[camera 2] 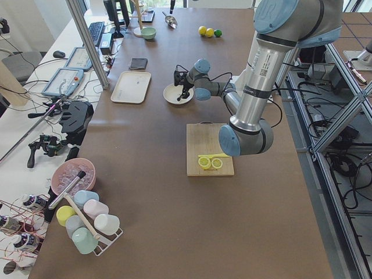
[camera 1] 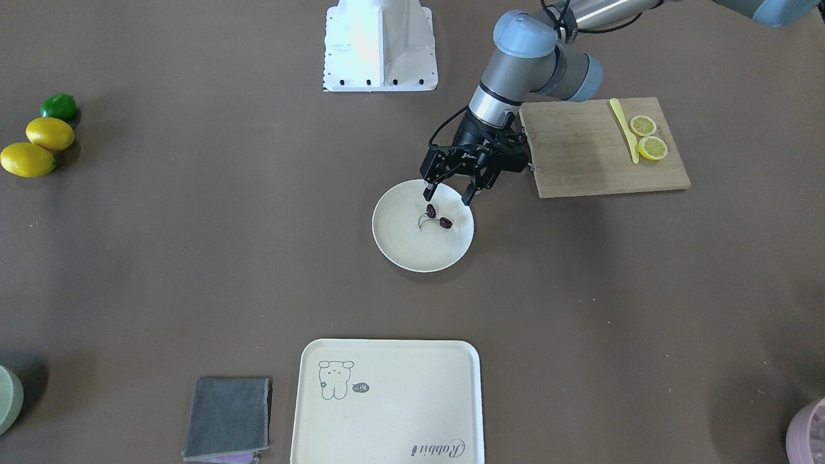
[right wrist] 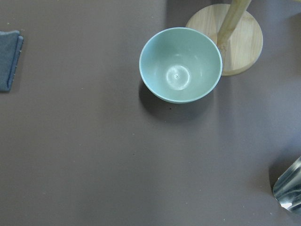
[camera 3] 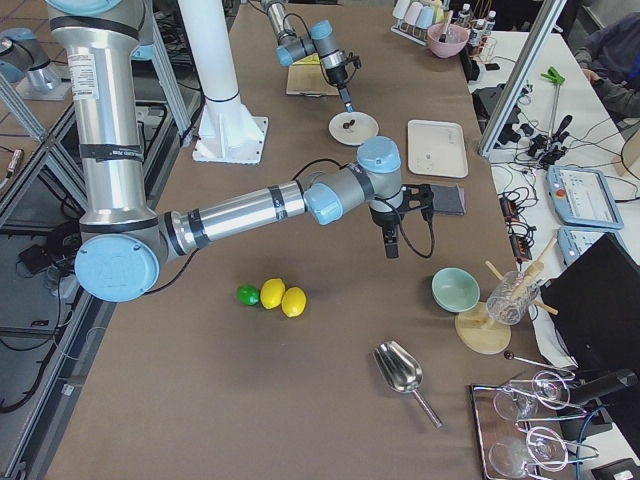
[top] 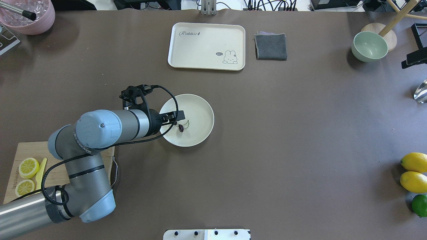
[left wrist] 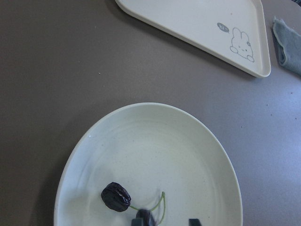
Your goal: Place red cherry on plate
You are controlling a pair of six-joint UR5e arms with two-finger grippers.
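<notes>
The red cherry (camera 1: 436, 218) is a pair: two tiny, dark maroon fruits with wrinkled skin, joined by thin green stems that curve together. It lies inside the plate (camera 1: 419, 254), a round cream-white dish with a low rim, a little off centre toward the robot's base. The left hand (camera 1: 449, 195) hangs over the plate's edge on that same side. Its two fingers are spread and grasp nothing, and the cherry lies just beyond the fingertips.

The front-facing view shows both fruits and the stem loop clearly. In the overhead view the left hand covers part of the pair, so only one dark fruit and a bit of stem show. The left wrist view shows one fruit whole, while the other is cut off at the bottom edge beside the dark fingertips.

The right wrist view shows none of this. It shows only a pale green bowl (right wrist: 180, 64), a round wooden base, a corner of cloth and part of a metal scoop. The right hand (camera 3: 390, 250) appears only in the exterior right view, above the surface near the cloth, and it is spread.

Counted on the surface:
- one plate
- one rectangular tray (camera 1: 399, 399)
- one grey cloth (camera 1: 227, 417)
- one cutting board (camera 1: 580, 151) bearing two lemon slices (camera 1: 652, 147) and one yellow knife (camera 1: 624, 129)
- two whole lemons (camera 1: 28, 159)
- one lime (camera 1: 59, 106)
</notes>
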